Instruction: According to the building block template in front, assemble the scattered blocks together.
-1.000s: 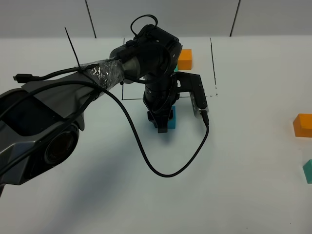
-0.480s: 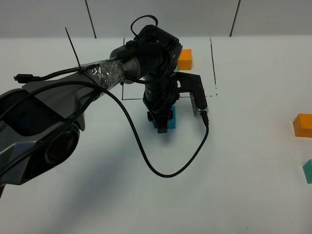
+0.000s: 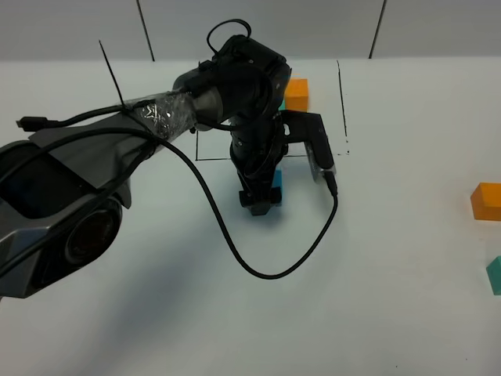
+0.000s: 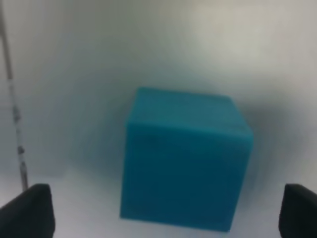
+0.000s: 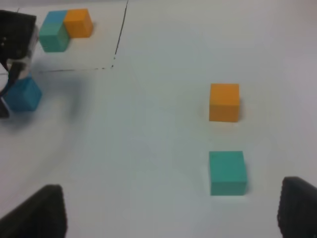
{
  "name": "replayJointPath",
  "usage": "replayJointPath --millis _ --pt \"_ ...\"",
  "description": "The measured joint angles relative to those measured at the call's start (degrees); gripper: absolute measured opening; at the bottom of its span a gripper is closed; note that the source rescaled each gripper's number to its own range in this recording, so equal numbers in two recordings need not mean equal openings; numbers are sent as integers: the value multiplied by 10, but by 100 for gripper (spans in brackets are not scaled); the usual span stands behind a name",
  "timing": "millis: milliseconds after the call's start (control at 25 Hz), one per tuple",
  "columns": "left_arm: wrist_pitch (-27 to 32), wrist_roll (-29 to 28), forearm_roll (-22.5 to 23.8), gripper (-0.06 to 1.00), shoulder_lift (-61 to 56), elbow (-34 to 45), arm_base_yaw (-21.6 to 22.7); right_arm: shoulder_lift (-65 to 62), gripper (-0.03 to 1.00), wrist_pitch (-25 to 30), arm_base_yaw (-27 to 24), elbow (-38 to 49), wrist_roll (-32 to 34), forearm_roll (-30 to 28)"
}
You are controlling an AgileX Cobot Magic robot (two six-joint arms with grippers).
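Observation:
The scattered sky blue cube (image 3: 276,180) sits on the white table just in front of the black drawn frame (image 3: 342,110). My left gripper (image 3: 258,202) hangs over it, open. In the left wrist view the blue cube (image 4: 185,158) lies between the spread fingertips (image 4: 27,210) without touching them. The template's orange cube (image 3: 296,92) shows inside the frame; the arm hides most of the rest. The right wrist view shows the whole template (image 5: 62,29), and the scattered orange cube (image 5: 224,101) and teal-green cube (image 5: 227,172) ahead of my open, empty right gripper (image 5: 168,218).
The scattered orange cube (image 3: 485,201) and teal-green cube (image 3: 495,274) lie at the right edge of the head view. A black cable (image 3: 270,270) loops from the left wrist onto the table in front of the blue cube.
My left arm has turned and shifted slightly over the blue cube. The cube stays in nearly the same spot. The other cubes have not moved.

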Motion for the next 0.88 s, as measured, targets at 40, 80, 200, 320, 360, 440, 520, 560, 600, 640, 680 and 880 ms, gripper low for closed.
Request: replayJointPath --millis 40,80,200,320,360,440,520,560,600,640,680,880 --pt "3 -13 0 96 -8 0 0 0 74 0 0 0 0 0" --pt "9 -26 0 97 -19 0 0 0 74 0 0 0 0 0" --pt "30 -86 -5 97 -50 0 9 0 74 0 0 0 0 0" --pt "30 -138 -16 97 -78 0 35 0 74 0 0 0 0 0" --pt "31 -152 -23 97 -87 0 49 0 73 0 0 0 0 0" --pt "31 -181 -37 97 -107 5 83 0 73 -1 0 0 0 0" --pt "31 -204 -48 97 -138 27 118 0 73 -1 0 0 0 0" --pt "31 -213 -49 97 -156 41 137 0 73 -1 0 0 0 0" --pt "31 -219 -49 97 -172 64 155 0 73 -1 0 0 0 0" --pt "31 -222 -49 97 -193 84 170 0 73 -1 0 0 1 0" --pt "31 -224 -51 97 -217 110 187 0 73 -1 0 0 0 0" --pt "25 -232 -57 97 -360 261 271 0 73 -1 0 0 4 0"
